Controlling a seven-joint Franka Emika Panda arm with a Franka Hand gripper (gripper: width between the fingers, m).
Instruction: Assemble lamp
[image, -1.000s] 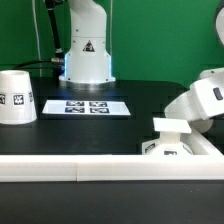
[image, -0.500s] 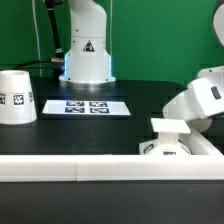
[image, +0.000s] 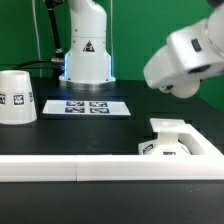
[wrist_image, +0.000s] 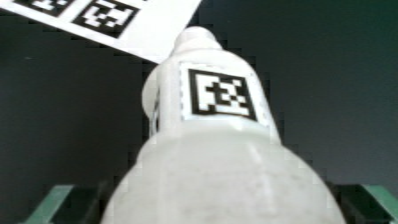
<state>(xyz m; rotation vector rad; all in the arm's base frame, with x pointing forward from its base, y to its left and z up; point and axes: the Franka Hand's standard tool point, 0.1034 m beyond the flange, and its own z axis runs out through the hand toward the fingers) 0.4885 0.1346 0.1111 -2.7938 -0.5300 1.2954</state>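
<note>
The round white bulb with a square tag on its neck fills the wrist view, its globe between my fingers. My gripper is shut on it. In the exterior view my gripper is blurred and raised at the upper right, above the flat square base. The base lies on the black table at the exterior view's lower right, by the white front rail. The tapered shade stands at the exterior view's far left. The bulb can be made out at my fingertips in the exterior view.
The marker board lies in the middle of the table and also shows in the wrist view, beyond the bulb's neck. The robot's white pedestal stands behind it. A white rail runs along the front edge.
My arm has risen from low beside the base to high above it and moved toward the exterior view's left. The base has shifted slightly left; the shade has not moved.
</note>
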